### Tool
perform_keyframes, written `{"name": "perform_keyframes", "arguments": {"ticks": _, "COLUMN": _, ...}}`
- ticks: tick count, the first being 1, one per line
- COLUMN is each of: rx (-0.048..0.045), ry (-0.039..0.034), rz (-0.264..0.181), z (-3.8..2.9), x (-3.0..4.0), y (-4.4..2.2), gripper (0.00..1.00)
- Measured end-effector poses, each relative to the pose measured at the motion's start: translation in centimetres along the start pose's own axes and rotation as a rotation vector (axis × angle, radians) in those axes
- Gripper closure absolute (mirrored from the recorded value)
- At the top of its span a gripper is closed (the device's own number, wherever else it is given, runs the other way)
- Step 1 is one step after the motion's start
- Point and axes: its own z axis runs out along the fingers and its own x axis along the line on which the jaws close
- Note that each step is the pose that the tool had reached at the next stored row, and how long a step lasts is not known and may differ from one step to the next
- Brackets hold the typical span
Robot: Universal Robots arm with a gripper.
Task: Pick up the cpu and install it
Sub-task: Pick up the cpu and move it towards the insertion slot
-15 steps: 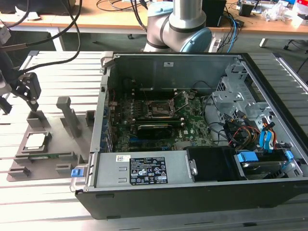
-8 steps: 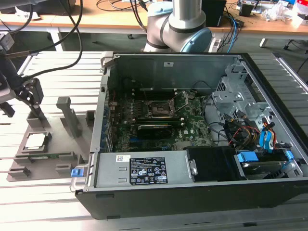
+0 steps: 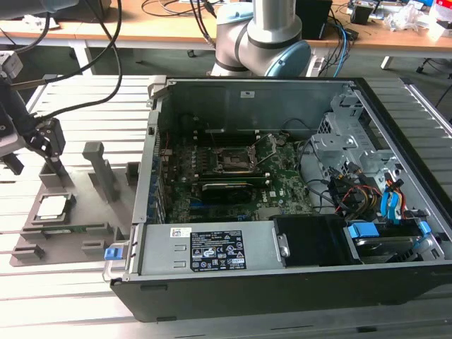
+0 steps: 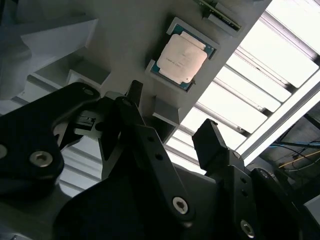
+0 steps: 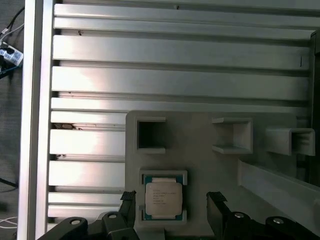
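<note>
My gripper [image 4: 171,112] is partly open and holds nothing. Its two black fingers [image 5: 129,199] stand one on each side of the cpu [image 5: 162,198] in the first wrist view, and they do not touch it. The cpu lies flat, shiny side up, in a little square pocket of the grey holder [image 5: 200,135].

I think the step in hand is the grab. To do it well, I should keep the cpu right in the middle between my fingers and go straight down, not at a slant. I should pinch it by its sides, softly, and keep it flat. The pocket walls sit just beside the cpu, so my fingers could bump them if I am off to one side.

In the exterior view, my gripper points down over the holder, at the exterior view's left. The cpu is below it and a bit nearer the camera. The holder rests on the tabletop [image 3: 78,296] of silver slats. My arm's base [image 3: 261,35] stands behind the open computer case [image 3: 282,282], well apart from the holder.
</note>
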Motion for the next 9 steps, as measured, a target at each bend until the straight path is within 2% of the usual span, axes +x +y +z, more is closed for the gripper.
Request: {"name": "perform_keyframes", "arguments": {"ticks": 9, "rx": 0.0, "ry": 0.0, "rz": 0.0, "z": 0.57, "x": 0.01, "y": 0.0, "gripper": 0.32}}
